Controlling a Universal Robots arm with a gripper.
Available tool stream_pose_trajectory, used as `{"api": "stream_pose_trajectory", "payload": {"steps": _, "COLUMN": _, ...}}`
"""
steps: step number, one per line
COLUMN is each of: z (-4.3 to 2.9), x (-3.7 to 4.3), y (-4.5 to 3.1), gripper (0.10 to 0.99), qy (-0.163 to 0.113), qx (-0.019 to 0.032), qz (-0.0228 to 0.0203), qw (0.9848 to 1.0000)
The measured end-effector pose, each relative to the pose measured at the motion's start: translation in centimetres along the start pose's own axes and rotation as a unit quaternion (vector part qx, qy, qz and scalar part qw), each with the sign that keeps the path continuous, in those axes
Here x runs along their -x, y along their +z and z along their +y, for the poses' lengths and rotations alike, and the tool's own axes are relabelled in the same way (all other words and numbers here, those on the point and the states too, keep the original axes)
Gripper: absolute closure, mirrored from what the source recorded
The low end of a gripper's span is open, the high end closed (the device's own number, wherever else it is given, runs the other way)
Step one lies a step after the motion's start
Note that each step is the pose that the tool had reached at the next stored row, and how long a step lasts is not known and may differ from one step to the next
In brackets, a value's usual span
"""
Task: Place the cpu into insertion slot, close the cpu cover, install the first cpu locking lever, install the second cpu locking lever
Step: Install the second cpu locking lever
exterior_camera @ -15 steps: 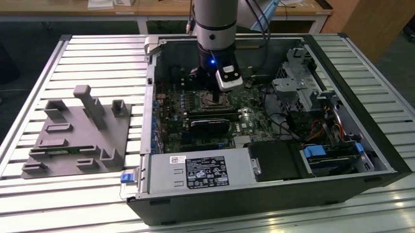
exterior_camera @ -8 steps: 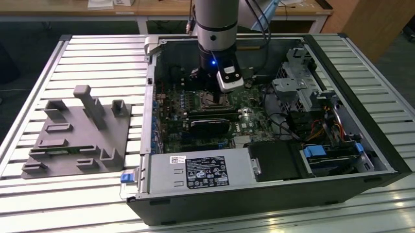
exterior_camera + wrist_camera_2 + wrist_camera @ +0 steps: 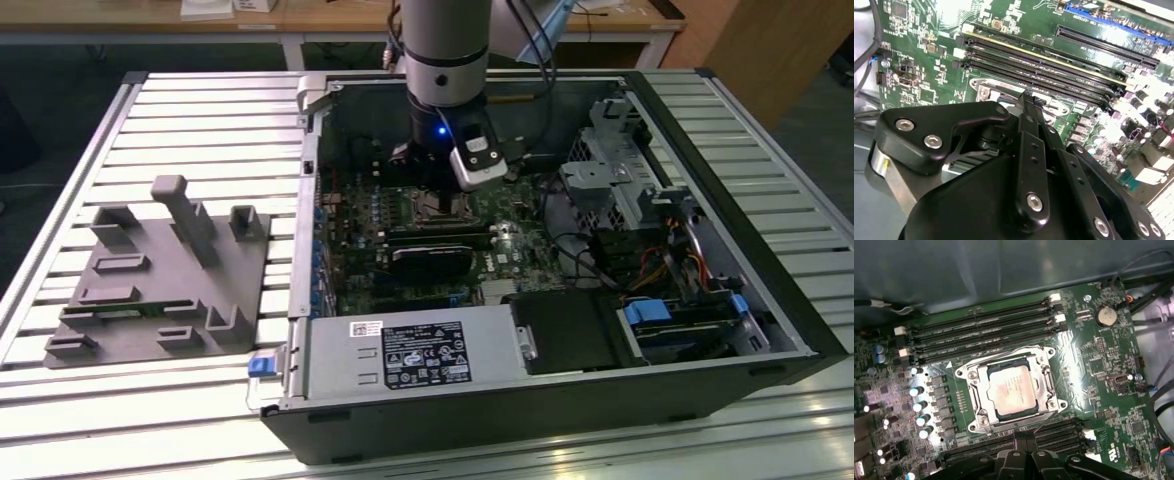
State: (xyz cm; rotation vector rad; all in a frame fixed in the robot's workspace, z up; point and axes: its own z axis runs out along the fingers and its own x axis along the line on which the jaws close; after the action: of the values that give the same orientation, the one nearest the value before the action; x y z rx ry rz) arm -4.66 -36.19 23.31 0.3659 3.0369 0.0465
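The silvery-grey square cpu (image 3: 1011, 390) sat centre frame inside the silver windowed cpu cover (image 3: 1046, 385); thin, light, probably fragile, best gripped by edges. The black gripper (image 3: 1025, 439) hovered beside it, fingertips together, holding nothing.

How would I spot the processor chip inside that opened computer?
Find the green motherboard inside the open computer case. Between its two banks of long black memory slots sits a silver metal frame. The cpu is the flat, silvery-grey square showing through it.
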Motion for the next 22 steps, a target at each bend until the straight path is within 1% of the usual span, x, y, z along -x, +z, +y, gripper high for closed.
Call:
{"api": "stream_pose_trajectory", "payload": {"steps": 2, "z": -0.02, "x": -0.03, "y": 0.0, "gripper": 0.98, "qy": -0.007, "qx": -0.0016, "qz": -0.0002, "qw": 1.0}}
{"api": "stream_pose_trajectory", "payload": {"steps": 6, "z": -0.22, "x": -0.06, "y": 0.01, "gripper": 0.98, "qy": -0.009, "qx": -0.0019, "qz": -0.0003, "qw": 1.0}}
{"api": "stream_pose_trajectory", "payload": {"steps": 8, "z": -0.34, "x": -0.04, "y": 0.14, "gripper": 0.98, "qy": -0.011, "qx": -0.0019, "qz": 0.0009, "qw": 0.9999}}
{"api": "stream_pose_trajectory", "payload": {"steps": 9, "z": -0.4, "x": -0.04, "y": 0.22, "gripper": 0.98, "qy": -0.012, "qx": -0.0021, "qz": 0.0022, "qw": 0.9999}}
{"api": "stream_pose_trajectory", "payload": {"steps": 11, "z": -0.52, "x": -0.03, "y": 0.42, "gripper": 0.98, "qy": -0.015, "qx": -0.0031, "qz": 0.0073, "qw": 0.9999}}
{"api": "stream_pose_trajectory", "payload": {"steps": 14, "z": -0.68, "x": -0.03, "y": 0.73, "gripper": 0.98, "qy": -0.019, "qx": -0.0049, "qz": 0.0162, "qw": 0.9997}}
{"api": "stream_pose_trajectory", "payload": {"steps": 17, "z": -0.8, "x": -0.1, "y": 1.04, "gripper": 0.98, "qy": -0.024, "qx": -0.0061, "qz": 0.0234, "qw": 0.9994}}
{"api": "stream_pose_trajectory", "payload": {"steps": 20, "z": -0.95, "x": -0.19, "y": 1.31, "gripper": 0.98, "qy": -0.029, "qx": -0.0071, "qz": 0.0296, "qw": 0.9991}}
{"api": "stream_pose_trajectory", "payload": {"steps": 21, "z": -0.99, "x": -0.23, "y": 1.4, "gripper": 0.98, "qy": -0.031, "qx": -0.0073, "qz": 0.0311, "qw": 0.999}}
{"api": "stream_pose_trajectory", "payload": {"steps": 22, "z": -1.01, "x": -0.25, "y": 1.42, "gripper": 0.98, "qy": -0.032, "qx": -0.0074, "qz": 0.0315, "qw": 0.999}}
